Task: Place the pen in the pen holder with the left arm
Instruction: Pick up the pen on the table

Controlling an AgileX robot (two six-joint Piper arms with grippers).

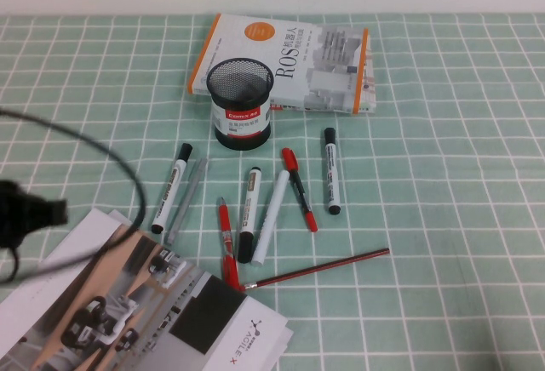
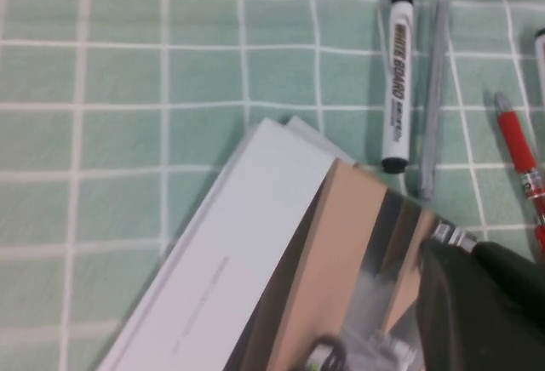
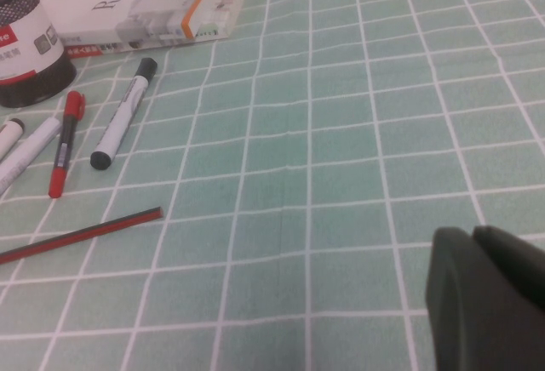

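"WHITE BOARD" is read in dark print along the pen (image 2: pixel 396 73), a slim white marker with a black cap, laid flat on the green checked cloth (image 1: pixel 460 218) at the left end of the scatter, just beside a translucent grey pen (image 2: pixel 433 99); the holder (image 1: pixel 241 103), a black wire-mesh cup banded in red and white with small unreadable print, is stood upright beyond the pens, touching the front edge of a book (image 1: pixel 289 60) titled "ROS" with orange trim; "AGILE X" is printed on a glossy brochure (image 1: pixel 136 303) lying at the near left; two more black-capped markers, red-capped pens and a thin red-and-black pencil (image 1: pixel 319 269) are strewn between; the left gripper (image 2: pixel 477 303) is seen only as a dark mass over the brochure, near the pen but apart from it, its jaws shut on nothing; the right gripper (image 3: pixel 490 294) hangs over bare cloth well right of the pens, nothing seen in it, its jaws likewise shut.
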